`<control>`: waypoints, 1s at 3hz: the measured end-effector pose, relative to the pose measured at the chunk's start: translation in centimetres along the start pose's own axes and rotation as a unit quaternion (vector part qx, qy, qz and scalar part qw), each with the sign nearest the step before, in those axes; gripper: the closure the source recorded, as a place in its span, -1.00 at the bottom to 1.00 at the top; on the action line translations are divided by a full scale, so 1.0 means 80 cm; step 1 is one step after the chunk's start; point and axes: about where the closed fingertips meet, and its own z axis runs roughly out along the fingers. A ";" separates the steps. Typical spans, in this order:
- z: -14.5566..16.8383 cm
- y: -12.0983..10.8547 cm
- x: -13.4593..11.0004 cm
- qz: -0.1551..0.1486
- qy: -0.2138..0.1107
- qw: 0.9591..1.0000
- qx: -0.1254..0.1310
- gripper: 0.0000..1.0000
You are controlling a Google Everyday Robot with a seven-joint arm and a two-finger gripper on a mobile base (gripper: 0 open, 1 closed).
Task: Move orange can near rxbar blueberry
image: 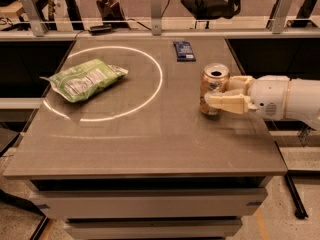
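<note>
The orange can [213, 80] stands upright on the right part of the table, silver top showing. My gripper [218, 91] reaches in from the right with one pale finger [227, 103] across the can's front and the other behind it, shut on the can. The rxbar blueberry [184, 50], a flat dark blue bar, lies near the table's far edge, a short way behind and left of the can.
A green snack bag [86, 79] lies on the left of the grey table [150, 144], inside a white circle of light. A rail with metal posts [156, 6] runs behind the far edge. The table's right edge is just under my arm.
</note>
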 end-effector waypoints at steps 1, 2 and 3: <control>-0.003 -0.037 -0.012 -0.029 0.009 0.998 0.049 1.00; -0.003 -0.036 -0.012 -0.029 0.009 0.998 0.049 1.00; 0.005 -0.059 -0.009 -0.044 0.024 0.997 0.064 1.00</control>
